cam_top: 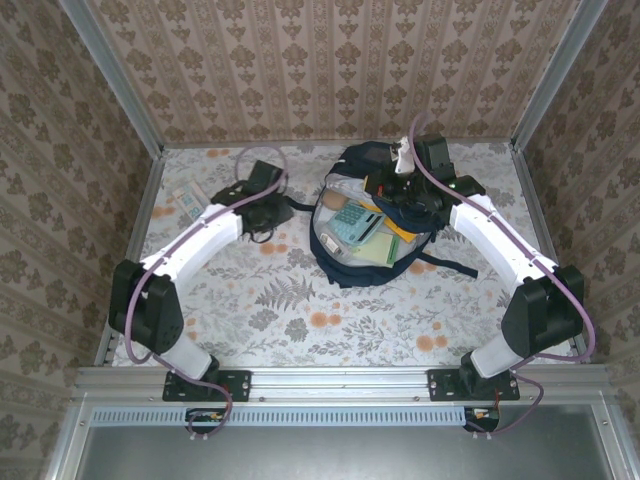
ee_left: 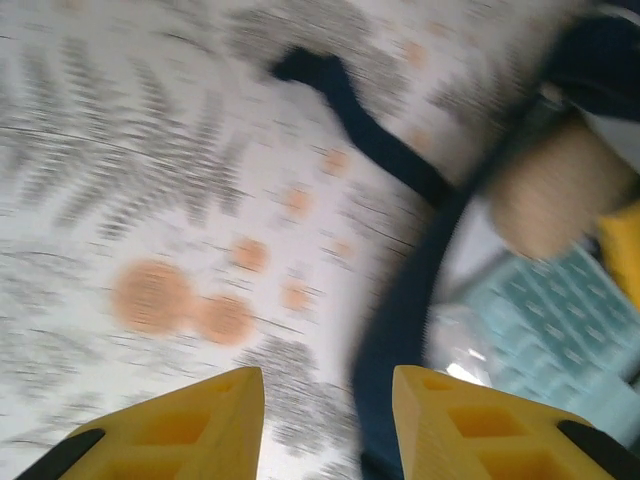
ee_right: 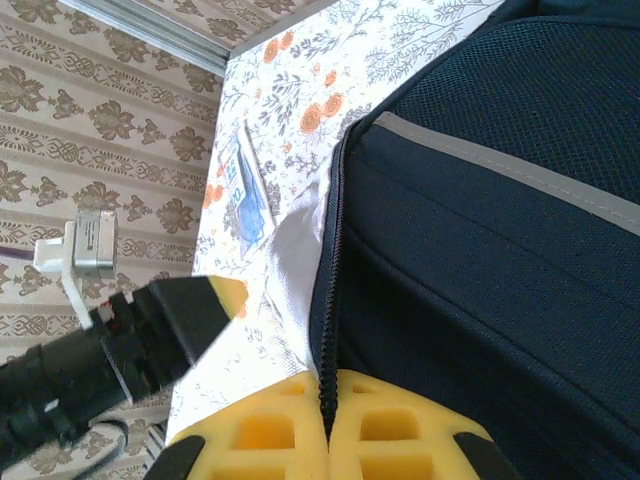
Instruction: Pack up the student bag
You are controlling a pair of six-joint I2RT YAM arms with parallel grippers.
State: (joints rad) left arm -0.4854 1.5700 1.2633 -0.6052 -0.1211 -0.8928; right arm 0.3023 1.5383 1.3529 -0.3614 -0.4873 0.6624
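Flowery cloth [cam_top: 300,310] is covering the table. On the far left, a small flat thing [cam_top: 187,203] with blue and white on it is lying on the cloth. Its print is too small to read.

Next to it, the left gripper [ee_left: 328,390] is hanging low over the cloth, just beside the left side of the bag [cam_top: 345,268]. Its yellow fingers [ee_left: 200,425] are standing apart with nothing between them. A dark strap [ee_left: 380,150] is lying on the cloth ahead of them.

The bag is lying open in the middle of the table, toward the back. A teal calculator [cam_top: 350,222], a pale green book [cam_top: 372,248] and a yellow thing [cam_top: 395,228] are sitting inside it. The calculator keys are too blurry to read.

On the right, the right gripper [ee_right: 328,395] is sitting at the top rim of the bag. Its yellow fingers are pressing together, pinching the zip edge [ee_right: 325,300] of the bag.
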